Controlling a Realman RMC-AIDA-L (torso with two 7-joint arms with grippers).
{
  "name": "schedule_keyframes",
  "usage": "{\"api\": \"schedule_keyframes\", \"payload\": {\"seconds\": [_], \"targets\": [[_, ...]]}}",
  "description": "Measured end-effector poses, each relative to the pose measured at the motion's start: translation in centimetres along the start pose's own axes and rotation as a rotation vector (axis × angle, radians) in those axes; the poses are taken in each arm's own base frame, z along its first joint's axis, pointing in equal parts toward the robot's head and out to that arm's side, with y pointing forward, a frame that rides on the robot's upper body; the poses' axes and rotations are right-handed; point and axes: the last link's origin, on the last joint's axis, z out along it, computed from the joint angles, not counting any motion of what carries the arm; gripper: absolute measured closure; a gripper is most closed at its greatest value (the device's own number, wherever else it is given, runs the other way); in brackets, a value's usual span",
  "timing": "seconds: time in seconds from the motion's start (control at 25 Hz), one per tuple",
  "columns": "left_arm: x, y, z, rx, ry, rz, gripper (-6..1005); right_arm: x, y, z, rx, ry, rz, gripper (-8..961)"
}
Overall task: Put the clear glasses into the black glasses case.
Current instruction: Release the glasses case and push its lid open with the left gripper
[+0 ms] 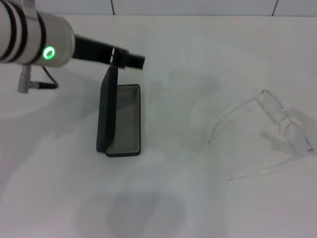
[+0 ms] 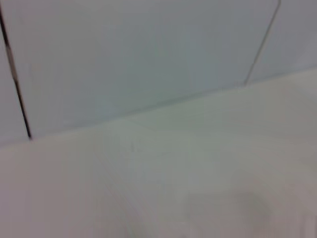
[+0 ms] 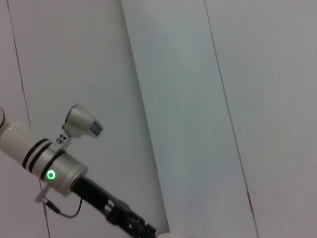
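I see the case [image 1: 120, 121] open, lid upright, with my left gripper [image 1: 134, 60] at the lid's top edge. It is not gripping; whether its fingers are open, I cannot tell. The glasses [image 1: 277, 130] lie well apart.

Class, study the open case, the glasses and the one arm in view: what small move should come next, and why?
Probably the right arm, unseen in the head view, should reach toward the clear plastic glasses, lying unfolded on the white table, apart from the black hinged glasses case. The case already stands open, and the left gripper is at its raised lid, not gripping it.

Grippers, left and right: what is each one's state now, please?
Left gripper: above the black glasses case, holding nothing; fingers cannot be told.
Right gripper: not in view.
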Motion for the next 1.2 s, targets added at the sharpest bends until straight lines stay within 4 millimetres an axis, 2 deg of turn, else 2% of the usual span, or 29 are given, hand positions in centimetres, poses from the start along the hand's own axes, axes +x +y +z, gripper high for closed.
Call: {"api": "schedule_keyframes", "payload": {"seconds": [0.36, 0.48, 0.88, 1.2], "targets": [[-2.5, -1.4, 2.6, 0.02, -0.133, -0.044, 157, 0.0, -0.1, 0.2, -0.003, -0.004, -0.008, 73], [-2.8, -1.7, 3.1, 0.037, -0.156, -0.045, 156, 0.0, 0.0, 0.3, -0.003, -0.005, -0.007, 73], [-3.2, -1.3, 5.3, 0.072, -0.237, 0.031, 156, 0.1, 0.1, 0.1, 0.003, -0.008, -0.008, 74], [-3.6, -2.0, 5.6, 0.121, -0.262, 0.047, 421, 0.0, 0.0, -0.1, 0.016, -0.019, -0.019, 75]]}}
